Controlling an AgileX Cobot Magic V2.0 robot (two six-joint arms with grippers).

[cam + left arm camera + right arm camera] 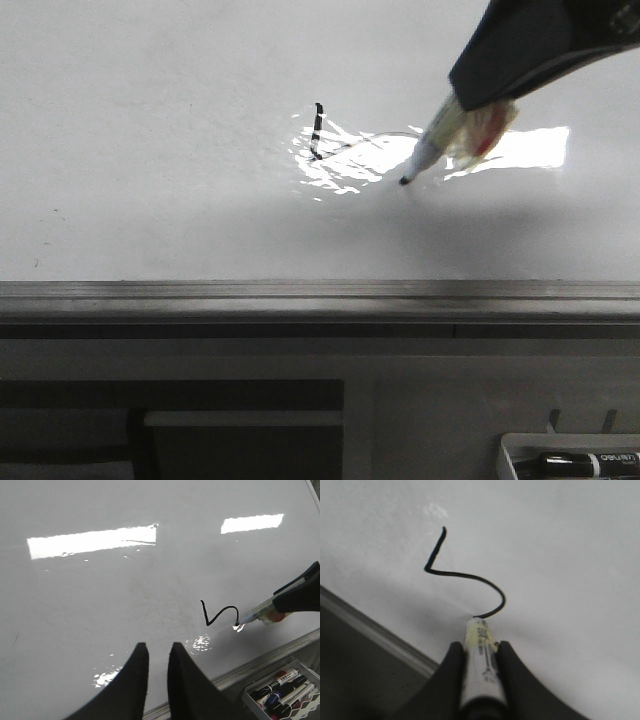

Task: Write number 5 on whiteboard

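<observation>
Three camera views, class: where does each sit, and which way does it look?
Front view: faces forward over the whiteboard; the right tool enters top right.
Left wrist view: looks down past the left tool.
Right wrist view: looks along the marker.
All three share the partly drawn number 5.

the whiteboard (150, 120) lies broad and bare to the left of the half-drawn number 5 (217, 614), so there is open room there, and the left gripper (157, 666) is held well back from the board with its fingers a narrow gap apart. on the right the right gripper (480, 652), clamped on a marker (430, 150) whose tip touches the board at the end of the curve, fills the space over that part. off the board past the rail, a tray of markers (280, 690) stands in the way low down.
</observation>
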